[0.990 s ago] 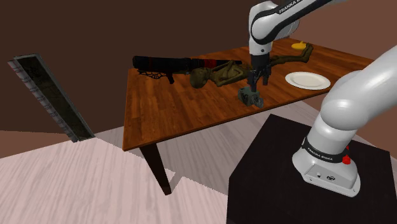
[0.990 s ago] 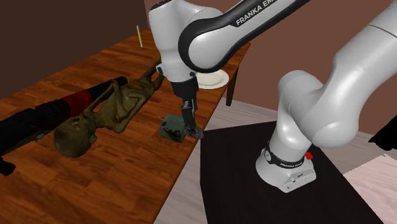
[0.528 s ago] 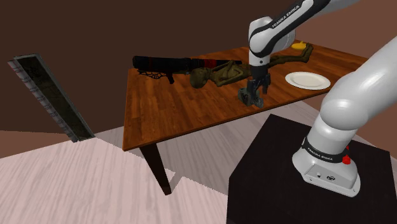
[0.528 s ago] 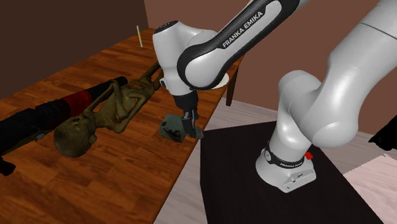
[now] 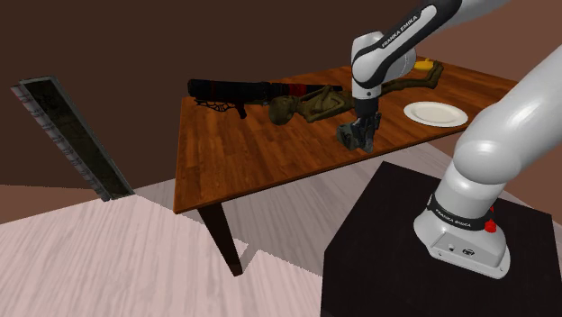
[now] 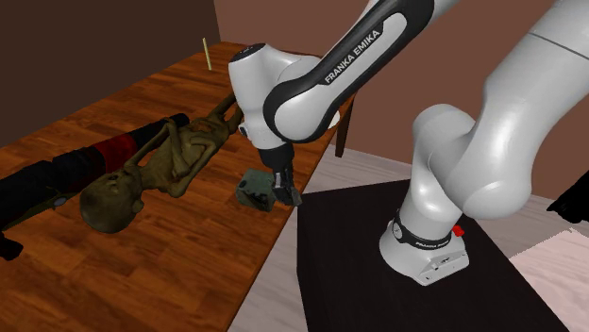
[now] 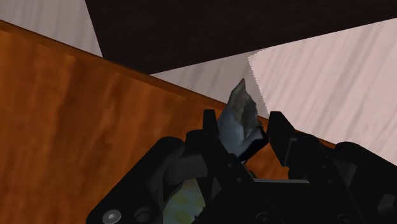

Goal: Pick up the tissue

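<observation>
**Hand closing narrowly on the tissue at the desk's near edge**

The tissue, a small grey-green bundle, is sitting on the wooden desk close to the edge facing the black stand. That puts it right of centre in the shoulder view and at mid-frame in the second exterior view. The black hand is pointing down at the bundle, on the side nearest the desk edge, with the white arm arching over it from the upper right of the frame.

In the wrist view the fingers are standing narrowly apart, and a pale grey peak of the tissue is filling the gap between them, so the hand is clasping it. The bundle itself is looking as though it is resting on the wood.

An olive-brown skeleton figure is lying just beyond the tissue, towards the upper left of the second exterior view. A long black object with a red band is lying behind it. A white plate is sitting near the right end of the desk in the shoulder view, well apart from the hand.
</observation>
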Robot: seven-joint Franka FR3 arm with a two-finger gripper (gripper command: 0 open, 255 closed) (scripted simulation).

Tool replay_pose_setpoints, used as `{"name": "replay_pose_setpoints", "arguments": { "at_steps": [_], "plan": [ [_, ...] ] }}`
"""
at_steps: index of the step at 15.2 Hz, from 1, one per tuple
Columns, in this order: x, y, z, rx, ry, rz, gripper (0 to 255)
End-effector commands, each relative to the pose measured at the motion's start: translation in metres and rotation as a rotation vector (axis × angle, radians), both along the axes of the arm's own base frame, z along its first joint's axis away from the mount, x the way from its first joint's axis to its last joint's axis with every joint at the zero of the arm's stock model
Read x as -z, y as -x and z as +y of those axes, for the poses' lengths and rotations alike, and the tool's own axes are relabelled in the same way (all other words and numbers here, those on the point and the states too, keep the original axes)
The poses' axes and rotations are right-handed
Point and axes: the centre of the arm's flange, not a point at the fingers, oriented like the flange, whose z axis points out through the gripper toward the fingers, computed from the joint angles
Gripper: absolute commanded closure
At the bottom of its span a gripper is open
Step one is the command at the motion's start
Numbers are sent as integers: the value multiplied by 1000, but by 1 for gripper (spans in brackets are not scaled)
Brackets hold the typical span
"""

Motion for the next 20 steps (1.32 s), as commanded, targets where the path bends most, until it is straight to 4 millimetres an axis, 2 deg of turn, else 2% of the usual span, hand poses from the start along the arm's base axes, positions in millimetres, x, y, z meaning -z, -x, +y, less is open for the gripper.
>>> {"name": "replay_pose_setpoints", "arguments": {
  "at_steps": [1, 6, 20],
  "plan": [
    [0, 0, 0, 0, 0, -1, 255],
    [0, 0, 0, 0, 0, -1, 255],
    [-74, 0, 0, 0, 0, -1, 255]
  ]
}}
